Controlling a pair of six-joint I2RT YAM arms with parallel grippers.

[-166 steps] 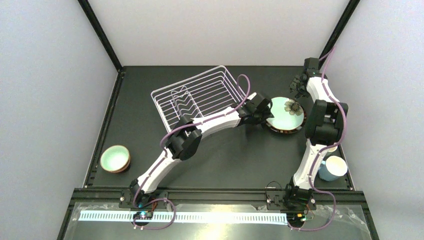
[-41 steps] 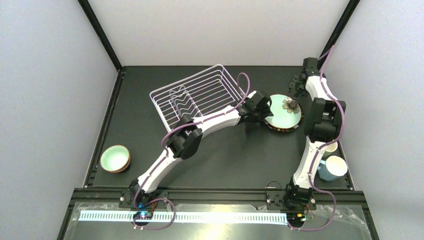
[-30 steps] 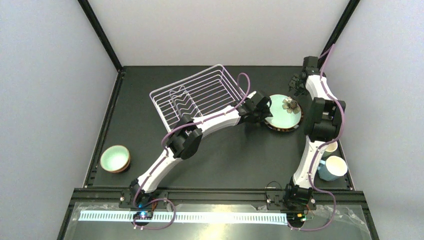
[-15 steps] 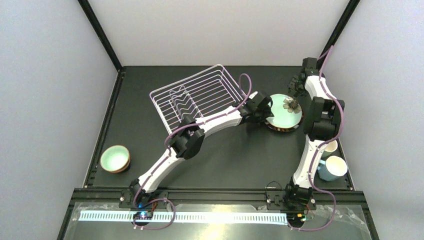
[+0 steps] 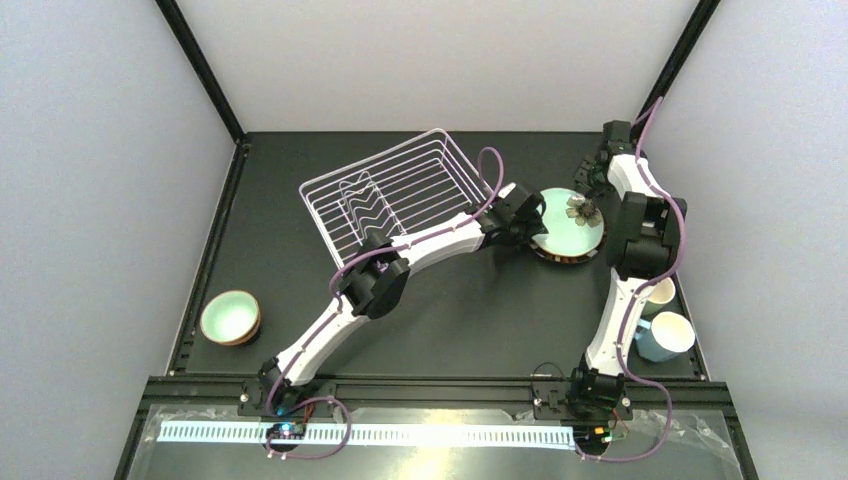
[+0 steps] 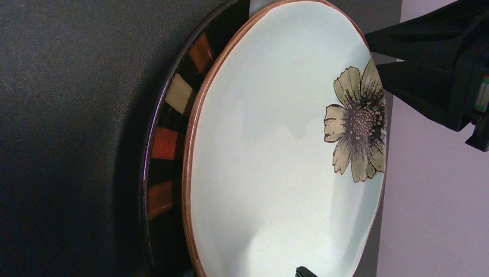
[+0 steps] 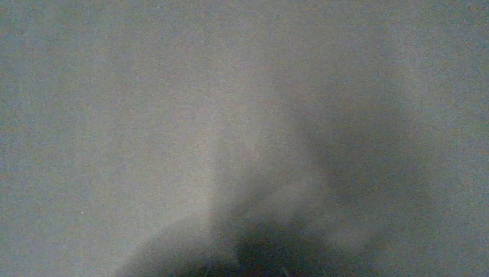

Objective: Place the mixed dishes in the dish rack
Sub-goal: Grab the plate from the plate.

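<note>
The mint-green flowered plate [image 5: 567,228] with a dark rim lies right of the white wire dish rack [image 5: 372,158] and looks tilted, its left edge raised. My left gripper [image 5: 527,215] is at that left edge, shut on the rim. In the left wrist view the plate [image 6: 277,144] fills the frame and one black fingertip [image 6: 304,271] lies on its inner face; the other finger is hidden. My right gripper [image 5: 596,178] is at the plate's far right edge and shows black in the left wrist view [image 6: 438,63]. The right wrist view is a grey blur.
A mint bowl with a reddish outside [image 5: 231,316] stands at the near left. A light blue mug [image 5: 667,335] and a pale mug [image 5: 661,293], partly behind the right arm, stand at the near right. The rack holds no dishes.
The plate has shifted slightly left and looks narrower, more tilted. My left gripper has stayed on its left edge. My right gripper has edged closer to the plate's far edge.
</note>
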